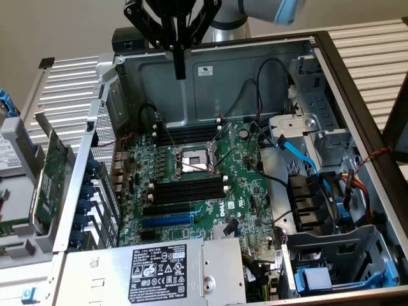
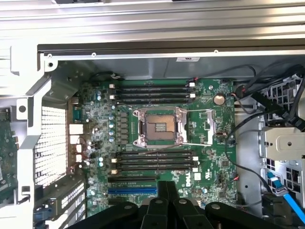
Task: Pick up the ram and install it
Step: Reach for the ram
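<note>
Ram position is hard to tell: a thin green strip (image 1: 14, 227) at the exterior view's left edge, below the wide green card (image 1: 51, 172) outside the case, is cut off by the frame and may or may not be it. The gripper (image 1: 180, 75) (image 2: 167, 183) hangs over the case's far wall (image 1: 255, 70), jaws pressed together with nothing seen between them. Below lie two banks of black slots (image 1: 189, 135) (image 2: 152, 91) flanking the processor socket (image 1: 191, 162). A blue cable (image 1: 299, 156) crowds the exterior view's right.
</note>
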`<state>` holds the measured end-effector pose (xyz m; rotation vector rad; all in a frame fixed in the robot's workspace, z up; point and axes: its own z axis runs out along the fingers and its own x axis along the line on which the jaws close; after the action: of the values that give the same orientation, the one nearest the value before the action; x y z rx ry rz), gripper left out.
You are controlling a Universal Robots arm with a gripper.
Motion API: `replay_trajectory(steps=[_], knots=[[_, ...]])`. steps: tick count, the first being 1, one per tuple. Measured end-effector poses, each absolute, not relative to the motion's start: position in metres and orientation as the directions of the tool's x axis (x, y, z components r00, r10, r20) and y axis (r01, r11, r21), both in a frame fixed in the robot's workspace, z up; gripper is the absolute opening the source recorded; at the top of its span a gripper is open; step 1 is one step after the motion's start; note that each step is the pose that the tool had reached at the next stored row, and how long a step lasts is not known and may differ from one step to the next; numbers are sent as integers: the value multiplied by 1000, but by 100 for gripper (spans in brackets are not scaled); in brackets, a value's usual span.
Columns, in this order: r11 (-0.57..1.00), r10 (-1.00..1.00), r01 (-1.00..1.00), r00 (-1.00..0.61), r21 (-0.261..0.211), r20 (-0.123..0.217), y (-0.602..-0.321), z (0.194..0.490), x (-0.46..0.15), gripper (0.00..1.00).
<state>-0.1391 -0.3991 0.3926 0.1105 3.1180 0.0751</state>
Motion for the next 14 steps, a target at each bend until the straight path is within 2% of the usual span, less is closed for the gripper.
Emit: replay_trajectory(steps=[9,14], knots=[[997,62,61,-998,48,-19,-402,393,-170,10],[999,28,28,-999,20,-18,-402,393,-176,10]])
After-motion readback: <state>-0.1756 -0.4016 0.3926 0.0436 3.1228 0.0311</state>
